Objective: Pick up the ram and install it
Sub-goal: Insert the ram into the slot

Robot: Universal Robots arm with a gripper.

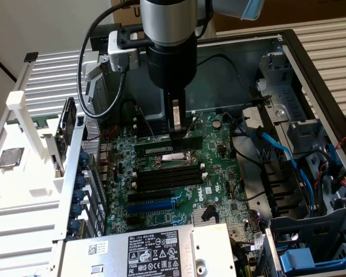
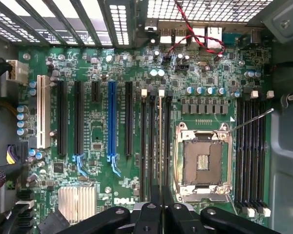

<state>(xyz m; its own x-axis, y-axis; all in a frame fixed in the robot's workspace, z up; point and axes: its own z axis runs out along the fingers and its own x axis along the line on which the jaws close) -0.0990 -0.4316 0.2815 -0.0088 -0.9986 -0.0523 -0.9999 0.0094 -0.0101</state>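
One edge-on ram (image 2: 159,141) (slots (image 2: 151,141) alongside)

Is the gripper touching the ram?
Touching. The wrist view shows the gripper pinching the ram, seen edge-on, with no gap between them.

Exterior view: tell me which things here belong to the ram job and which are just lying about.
In the job:
the ram, gripped in the shut claw
the black memory slots on the motherboard

Lying about:
the silver-topped processor chip, off at the exterior view's left
the power supply box
the blue cables
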